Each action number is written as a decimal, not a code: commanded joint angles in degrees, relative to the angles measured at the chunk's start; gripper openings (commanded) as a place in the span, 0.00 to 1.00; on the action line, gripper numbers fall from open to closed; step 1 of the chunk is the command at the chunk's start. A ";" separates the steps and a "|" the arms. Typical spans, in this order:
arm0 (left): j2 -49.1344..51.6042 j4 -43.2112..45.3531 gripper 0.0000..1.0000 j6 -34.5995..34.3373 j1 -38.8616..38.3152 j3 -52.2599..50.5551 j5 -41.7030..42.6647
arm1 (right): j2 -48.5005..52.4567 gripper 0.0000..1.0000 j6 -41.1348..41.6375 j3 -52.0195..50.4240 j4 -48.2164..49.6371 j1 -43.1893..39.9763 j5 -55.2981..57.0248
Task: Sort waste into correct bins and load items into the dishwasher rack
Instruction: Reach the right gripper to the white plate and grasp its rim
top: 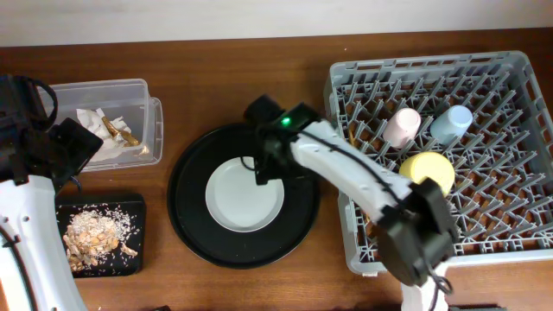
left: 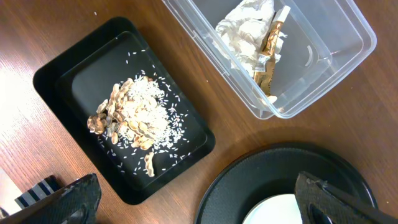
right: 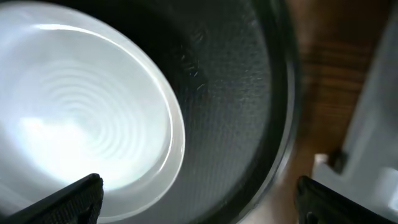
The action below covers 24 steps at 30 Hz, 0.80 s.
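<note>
Right end effector (right: 199,202) gapes over plate (right: 81,106) edge.

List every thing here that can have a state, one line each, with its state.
Plate, on the round tray, not racked.
Pink cup, in the rack.
Blue cup, in the rack.
Yellow bowl, in the rack.
Clear box, holding napkins.
Black tray, holding scraps.
Left pincer, open, empty.
Right pincer, open, above the plate.

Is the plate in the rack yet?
No, the plate lies on the round black tray, left of the rack.
</note>
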 commanded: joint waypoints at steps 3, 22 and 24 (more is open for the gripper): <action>-0.28 -0.09 0.99 0.63 0.35 0.39 0.02 | 8.59 0.73 1.64 -0.26 0.83 1.09 -0.33; -0.28 -0.09 0.99 0.63 0.35 0.39 0.02 | 8.83 0.04 1.60 -1.55 3.23 -0.50 -2.10; -0.28 -0.09 0.99 0.63 0.35 0.39 0.02 | 7.43 0.04 1.60 1.97 -0.83 -2.32 -0.66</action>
